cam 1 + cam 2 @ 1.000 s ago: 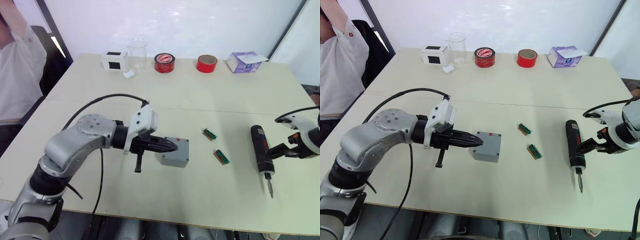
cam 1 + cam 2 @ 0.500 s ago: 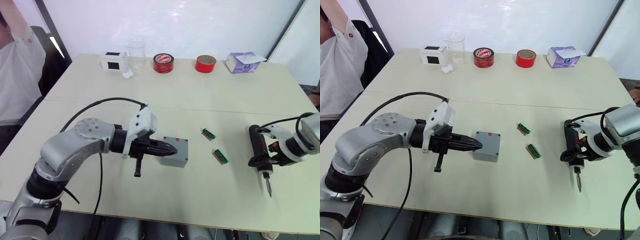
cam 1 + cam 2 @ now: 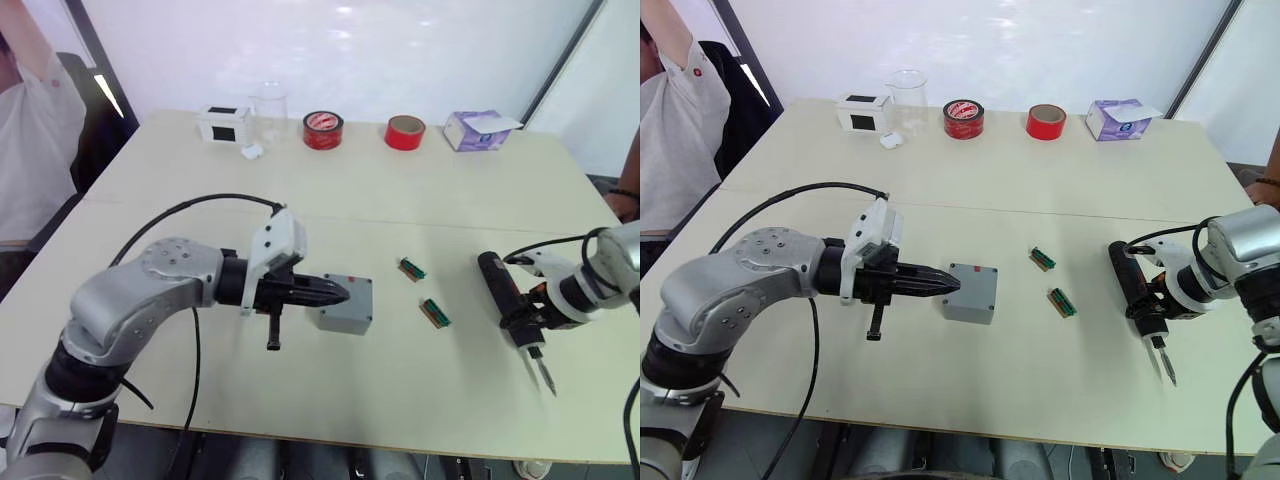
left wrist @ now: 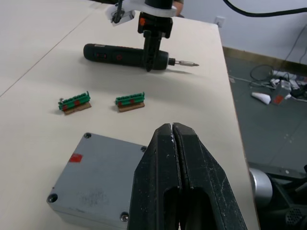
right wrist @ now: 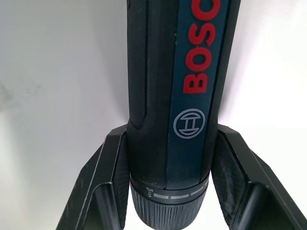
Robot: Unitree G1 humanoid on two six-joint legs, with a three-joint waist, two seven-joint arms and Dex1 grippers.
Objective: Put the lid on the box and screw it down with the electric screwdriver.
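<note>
The grey box (image 3: 350,306) sits mid-table with a red mark on its far top edge. Its top face (image 4: 98,177) has screws at the corners and looks like the lid seated on it; I cannot make out a seam. My left gripper (image 3: 338,293) is shut and empty, its tips over the box's near-left edge. The electric screwdriver (image 3: 497,280) lies on the table at the right, its bit (image 3: 543,374) pointing toward the front edge. My right gripper (image 5: 170,136) is shut on its body just behind the collar, one finger (image 5: 112,182) on each side.
Two green-and-brown pieces (image 3: 413,268) (image 3: 435,312) lie between box and screwdriver. Along the far edge stand a white-and-black box (image 3: 224,123), a beaker (image 3: 266,105), two red tape rolls (image 3: 322,129) (image 3: 405,131) and a purple tissue box (image 3: 478,129). A person (image 3: 30,130) sits far left.
My right gripper has come in from the right over the screwdriver and closed around its body. The left gripper stays shut at the box. The camera has shifted slightly.
</note>
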